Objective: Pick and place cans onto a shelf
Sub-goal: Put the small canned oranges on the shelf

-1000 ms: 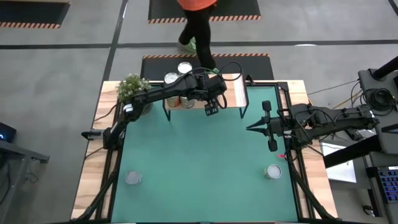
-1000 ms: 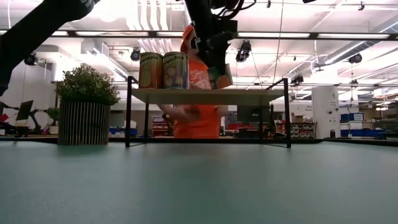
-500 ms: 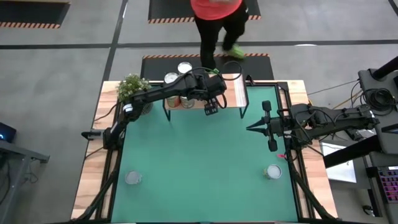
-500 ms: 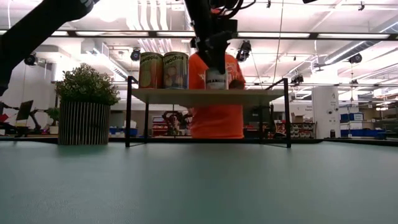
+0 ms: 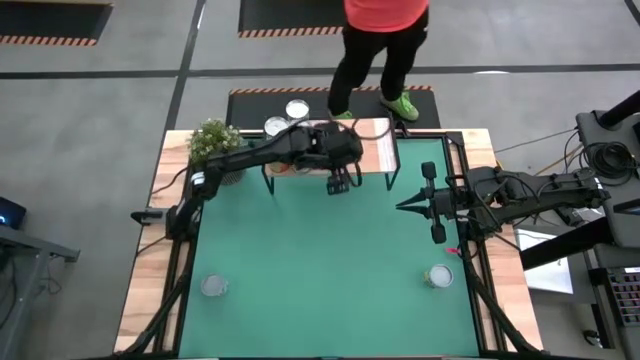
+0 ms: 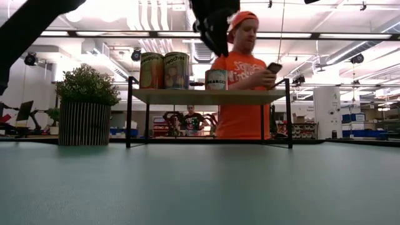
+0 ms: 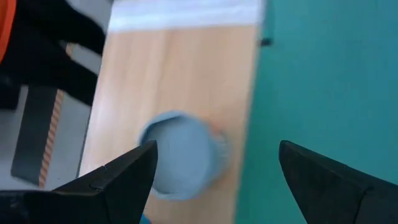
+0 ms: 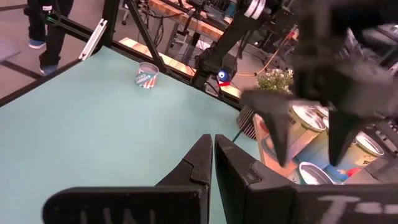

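Low view: a rigid, smooth-sided can [image 6: 216,79] is seen upright on the shelf [image 6: 206,96] beneath the spread, empty left tool [image 6: 215,34]; gripping across the label is judged best.

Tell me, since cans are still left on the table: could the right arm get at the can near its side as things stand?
Probably yes. The can stands alone on the green table, close to the right gripper, nothing between them; its shut fingers would need opening first.
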### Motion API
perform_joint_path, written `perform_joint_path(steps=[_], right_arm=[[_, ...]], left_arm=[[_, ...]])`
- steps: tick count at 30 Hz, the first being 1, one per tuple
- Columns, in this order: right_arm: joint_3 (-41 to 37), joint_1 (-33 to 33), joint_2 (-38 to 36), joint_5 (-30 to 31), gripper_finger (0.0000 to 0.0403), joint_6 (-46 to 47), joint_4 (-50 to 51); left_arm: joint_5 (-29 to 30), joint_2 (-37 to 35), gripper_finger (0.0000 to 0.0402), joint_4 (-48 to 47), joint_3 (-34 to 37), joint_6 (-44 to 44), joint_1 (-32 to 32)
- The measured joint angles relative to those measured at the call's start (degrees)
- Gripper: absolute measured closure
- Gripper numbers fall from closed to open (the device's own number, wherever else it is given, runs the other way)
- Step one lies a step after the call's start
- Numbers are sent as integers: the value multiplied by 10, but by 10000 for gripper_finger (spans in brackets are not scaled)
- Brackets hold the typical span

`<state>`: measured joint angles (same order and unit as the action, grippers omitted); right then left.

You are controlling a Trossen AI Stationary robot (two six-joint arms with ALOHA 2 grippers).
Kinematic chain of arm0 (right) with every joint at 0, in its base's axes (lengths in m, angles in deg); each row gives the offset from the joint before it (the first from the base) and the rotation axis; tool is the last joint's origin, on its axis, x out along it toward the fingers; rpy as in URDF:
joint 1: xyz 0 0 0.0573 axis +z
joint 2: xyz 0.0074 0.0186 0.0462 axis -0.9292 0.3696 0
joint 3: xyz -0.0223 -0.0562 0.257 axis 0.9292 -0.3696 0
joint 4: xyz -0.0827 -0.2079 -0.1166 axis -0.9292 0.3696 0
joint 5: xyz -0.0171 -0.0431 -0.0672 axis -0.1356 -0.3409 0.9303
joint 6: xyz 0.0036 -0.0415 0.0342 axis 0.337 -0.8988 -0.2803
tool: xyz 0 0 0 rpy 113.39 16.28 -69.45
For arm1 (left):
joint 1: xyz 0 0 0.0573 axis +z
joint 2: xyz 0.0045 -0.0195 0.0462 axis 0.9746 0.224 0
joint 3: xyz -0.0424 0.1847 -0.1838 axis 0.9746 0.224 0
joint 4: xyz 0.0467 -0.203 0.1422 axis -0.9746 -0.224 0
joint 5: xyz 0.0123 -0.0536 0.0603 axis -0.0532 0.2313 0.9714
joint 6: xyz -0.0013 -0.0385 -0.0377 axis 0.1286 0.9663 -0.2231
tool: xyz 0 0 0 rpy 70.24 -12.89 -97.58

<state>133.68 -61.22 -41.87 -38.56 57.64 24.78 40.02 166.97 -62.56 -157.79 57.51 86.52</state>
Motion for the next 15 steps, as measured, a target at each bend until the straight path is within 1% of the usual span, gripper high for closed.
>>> perform_joint_path(steps=[7, 9, 13, 15], right_arm=[[0, 0, 0, 0, 394, 8, 0], [0, 0, 0, 0, 394, 9, 0], [0, 0, 0, 1, 394, 12, 3], [0, 0, 0, 1, 394, 15, 3]], left_arm=[[4, -31, 86, 29, 0, -33, -80], [19, -38, 86, 35, 1, -35, -103], [69, -45, 86, 39, 8, -34, -141], [80, -49, 86, 41, 17, -33, -154]])
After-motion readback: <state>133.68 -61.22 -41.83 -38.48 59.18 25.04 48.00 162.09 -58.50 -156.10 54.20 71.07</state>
